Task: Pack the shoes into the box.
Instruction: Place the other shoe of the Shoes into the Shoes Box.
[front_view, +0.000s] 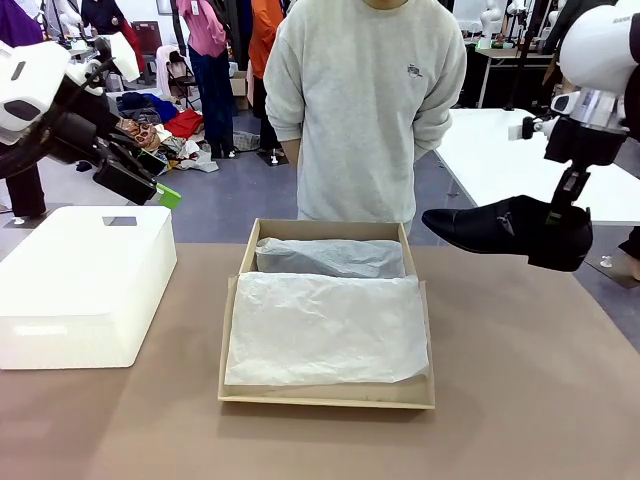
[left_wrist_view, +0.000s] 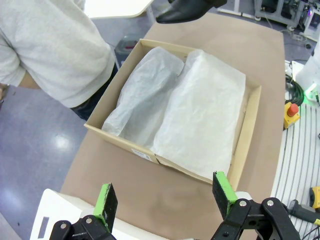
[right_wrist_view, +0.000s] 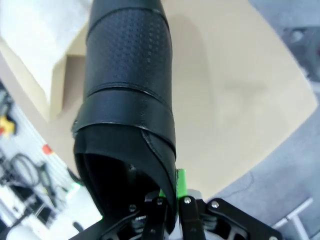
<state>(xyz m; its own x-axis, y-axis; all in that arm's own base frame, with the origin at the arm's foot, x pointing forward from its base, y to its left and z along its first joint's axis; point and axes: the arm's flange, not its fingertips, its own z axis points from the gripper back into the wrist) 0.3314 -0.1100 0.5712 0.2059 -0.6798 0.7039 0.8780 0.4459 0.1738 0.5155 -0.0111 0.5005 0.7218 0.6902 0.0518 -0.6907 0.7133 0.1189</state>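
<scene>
Left claw (left_wrist_view: 165, 196): spread wide, nothing held, above the white box (front_view: 80, 270).
Shoebox (front_view: 330, 400): open, mid-tabletop (front_view: 520, 380), lined with white paper (front_view: 325, 330).
Shoe (front_view: 500, 228): pinched at the heel by the right claw (right_wrist_view: 171, 202), held up right of the shoebox.
Left to do: no shoe is seen packed yet.
Writing: shoebox label (left_wrist_view: 141, 154) too small to be read.

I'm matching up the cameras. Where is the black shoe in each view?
Front view: the shoe hangs at the right, toe pointing left.
Left wrist view: its toe pokes in at the top edge.
Right wrist view: it runs up the middle, seen close.
Shared landmark: the cardboard box, lined with white paper.
</scene>
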